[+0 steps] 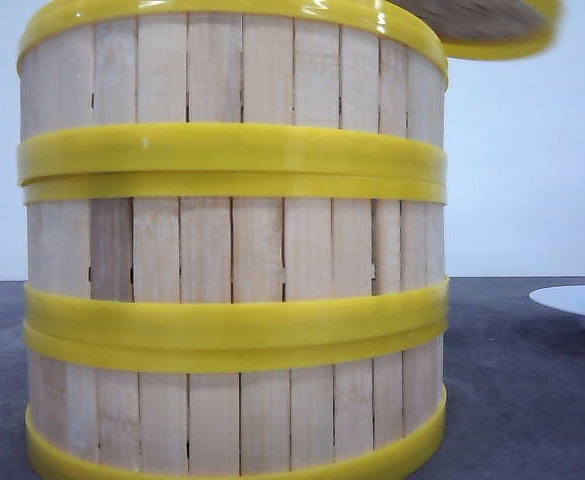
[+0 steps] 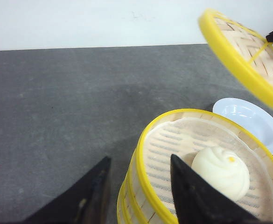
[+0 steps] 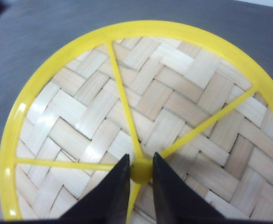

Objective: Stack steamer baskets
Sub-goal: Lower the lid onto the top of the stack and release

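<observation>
Three baskets (image 1: 232,250) stood stacked on the dark table (image 1: 532,400), the pile filling most of the front view. The top basket (image 2: 206,158) was open, and a white bun (image 2: 222,170) with a yellow dot lay on its slatted floor.

The left gripper (image 2: 138,189) was spread, held above the baskets.

A woven lid (image 3: 141,121) with a yellow rim and yellow spokes hung tilted in the air, above and beside the pile. The right gripper (image 3: 141,170) was pinched on the lid's small yellow hub (image 3: 141,171), a finger on each side of it.

A white plate (image 2: 253,121) lay on the table just behind the pile, under the raised lid.
</observation>
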Robot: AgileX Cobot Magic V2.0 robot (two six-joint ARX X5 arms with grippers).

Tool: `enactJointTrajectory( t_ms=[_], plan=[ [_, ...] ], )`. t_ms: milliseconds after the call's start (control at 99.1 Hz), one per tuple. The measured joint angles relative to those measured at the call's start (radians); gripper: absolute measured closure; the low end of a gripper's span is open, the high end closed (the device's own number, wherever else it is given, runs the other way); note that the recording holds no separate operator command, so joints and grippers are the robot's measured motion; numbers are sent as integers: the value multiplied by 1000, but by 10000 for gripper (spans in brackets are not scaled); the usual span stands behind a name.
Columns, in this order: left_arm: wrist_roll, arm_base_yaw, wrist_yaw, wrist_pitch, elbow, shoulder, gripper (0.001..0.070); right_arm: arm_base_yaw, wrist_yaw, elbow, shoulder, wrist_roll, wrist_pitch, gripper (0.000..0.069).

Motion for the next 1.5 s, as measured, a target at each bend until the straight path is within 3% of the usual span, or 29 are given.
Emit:
enactJointTrajectory(
  t_ms=[242,555,1089,1503],
  plan=[
    [0,0,0,0,0,0,481,261,100,9,61,-7,-16,637],
    [0,0,0,0,0,0,481,401,156,10,111,-14,-51,637],
    [0,0,0,0,0,0,481,440,228,10,183,-52,-114,637],
    [0,0,0,0,0,0,481,440,226,10,196,-60,-107,638]
  ],
)
